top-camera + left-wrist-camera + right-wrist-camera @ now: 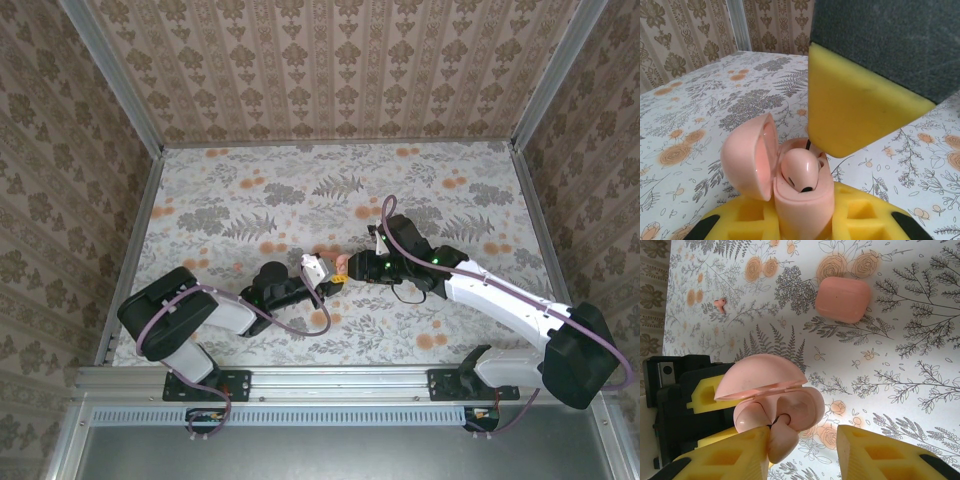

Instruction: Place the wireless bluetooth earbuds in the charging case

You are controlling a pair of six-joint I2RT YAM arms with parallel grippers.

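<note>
Clamping the open charging case (805, 200), the left gripper (320, 272) shows 1 earbud (800, 175) in; the right gripper (802, 457) gapes empty; 1 loose earbud (720, 304) lies towards the table (480, 180)'s left edge.

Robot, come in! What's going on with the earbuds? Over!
Left fingers shut on open charging case. Right fingers open, one beside the earbud in the case. Loose earbud and pink box lie apart on the table, nothing blocking. Over.

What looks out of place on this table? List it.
One earbud lies loose on the table, well apart from the open charging case. A closed pink box sits there too, looking like a second case.
</note>
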